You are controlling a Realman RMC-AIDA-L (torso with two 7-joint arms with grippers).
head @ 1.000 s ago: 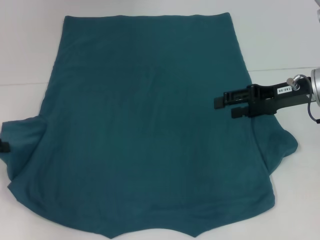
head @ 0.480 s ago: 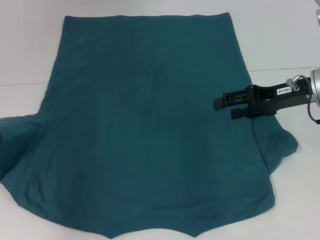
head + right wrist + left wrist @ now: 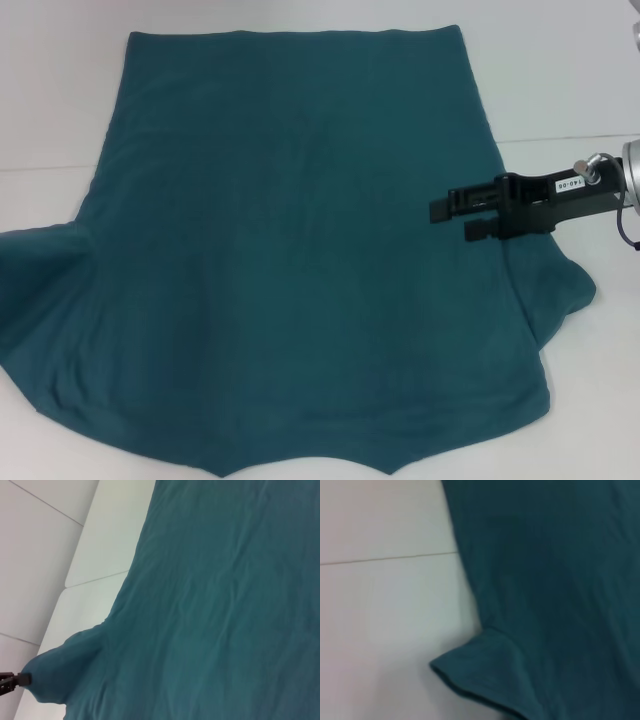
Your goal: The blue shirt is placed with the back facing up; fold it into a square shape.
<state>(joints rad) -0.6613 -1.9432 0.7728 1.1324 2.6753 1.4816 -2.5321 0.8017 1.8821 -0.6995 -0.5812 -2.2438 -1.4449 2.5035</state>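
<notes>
The blue shirt [image 3: 300,250] lies spread flat on the white table [image 3: 560,80], plain side up, with its hem at the far end. My right gripper [image 3: 450,221] hovers over the shirt's right side just above the right sleeve [image 3: 565,290], open and holding nothing. The left sleeve [image 3: 40,260] is held up off the table by my left gripper, toward the left edge; it also shows in the left wrist view [image 3: 480,665]. My left gripper [image 3: 9,682] is out of the head view and shows only as a small black part at the tip of that sleeve [image 3: 65,670] in the right wrist view.
Bare white table surface surrounds the shirt on the left [image 3: 380,605], on the right and at the far end. A thin seam line [image 3: 570,137] crosses the table. The shirt's near edge reaches the bottom of the head view.
The left gripper, seen a second ago at the left sleeve's edge, has left the head view. The left sleeve has been lifted higher. My right gripper has stayed still.
</notes>
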